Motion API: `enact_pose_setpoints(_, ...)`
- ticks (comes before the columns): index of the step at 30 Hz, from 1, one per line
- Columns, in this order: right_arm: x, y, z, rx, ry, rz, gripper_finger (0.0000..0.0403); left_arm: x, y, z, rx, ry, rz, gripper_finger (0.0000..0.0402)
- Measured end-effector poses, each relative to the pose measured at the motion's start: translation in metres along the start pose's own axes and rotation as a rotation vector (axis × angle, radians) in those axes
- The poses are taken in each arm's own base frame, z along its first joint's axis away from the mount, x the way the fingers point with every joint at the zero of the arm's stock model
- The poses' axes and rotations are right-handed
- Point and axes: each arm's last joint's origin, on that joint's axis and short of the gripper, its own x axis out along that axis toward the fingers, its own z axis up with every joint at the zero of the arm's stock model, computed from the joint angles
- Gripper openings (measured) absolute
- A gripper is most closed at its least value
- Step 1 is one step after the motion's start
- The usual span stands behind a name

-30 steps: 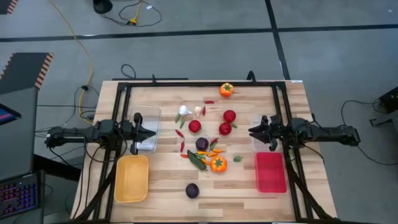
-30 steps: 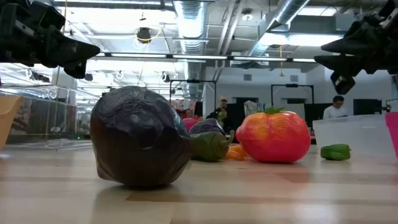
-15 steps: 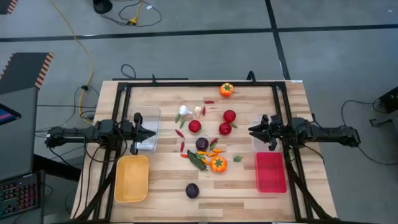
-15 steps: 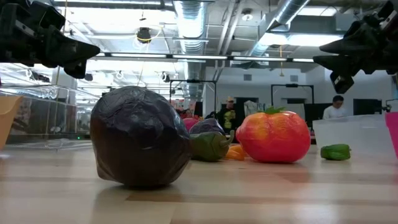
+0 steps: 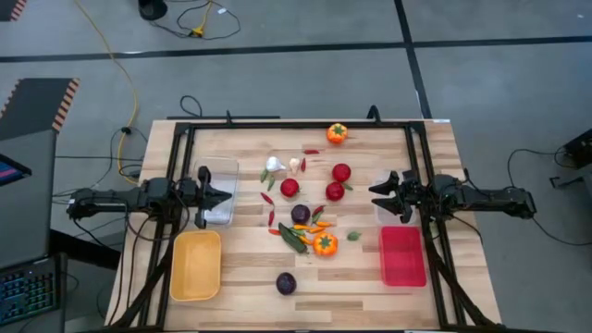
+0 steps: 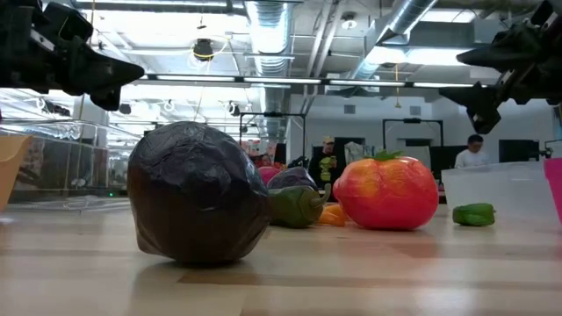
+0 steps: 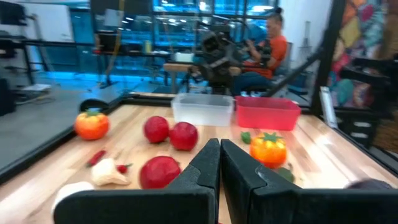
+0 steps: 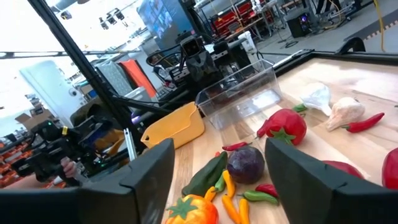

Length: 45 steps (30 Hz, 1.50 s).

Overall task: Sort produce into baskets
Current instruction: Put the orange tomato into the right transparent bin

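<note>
Now right fingers point(image 5: 375, 195) spread wider vs. before; produce point(image 5: 306, 215) unmoved.

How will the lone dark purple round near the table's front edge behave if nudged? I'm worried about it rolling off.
The dark purple round looks nearly spherical, so it would probably roll. Its wrinkled skin suggests a light, soft toy. It narrows where it meets the table, which may ease rolling.

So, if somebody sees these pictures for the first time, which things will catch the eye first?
First, the bright heap of toy vegetables in the middle of the wooden table, red tomatoes and orange peppers among thin chillies. Then the bins at the sides: a yellow bin and a clear bin on the left, a red bin on the right. The left gripper hovers shut over the clear bin, and the right gripper hangs open beside the heap.
</note>
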Motion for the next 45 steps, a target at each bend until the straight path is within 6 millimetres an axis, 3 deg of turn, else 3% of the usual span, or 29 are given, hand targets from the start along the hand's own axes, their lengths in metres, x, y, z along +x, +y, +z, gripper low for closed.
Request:
enact_pose_setpoints(12,0.000,0.001,0.002,-0.010,-0.027,0.007,0.0306,0.000,0.002,0.001,-0.001,-0.016,0.076,0.0000)
enact_pose_setpoints(18,-0.004,0.011,0.027,-0.173,-0.210,-0.047,0.0306,0.000,0.002,0.001,-0.001,-0.016,0.076,0.0000)
enact_pose_setpoints(21,-0.009,0.020,0.043,-0.163,-0.279,-0.046,0.0306,0.000,0.002,0.001,-0.001,-0.016,0.076,0.0000)
enact_pose_setpoints(28,-0.005,0.028,0.047,-0.075,-0.219,-0.001,0.0306,0.000,0.002,0.001,0.000,-0.018,0.080,0.0000)
enact_pose_setpoints(38,0.019,0.030,0.031,-0.125,-0.139,-0.245,0.0306,0.000,0.002,0.001,-0.001,-0.018,0.078,0.0000)
enact_pose_setpoints(45,0.041,0.037,0.061,-0.274,-0.205,-0.592,0.0306,0.000,0.002,0.001,-0.001,-0.018,0.076,0.0000)
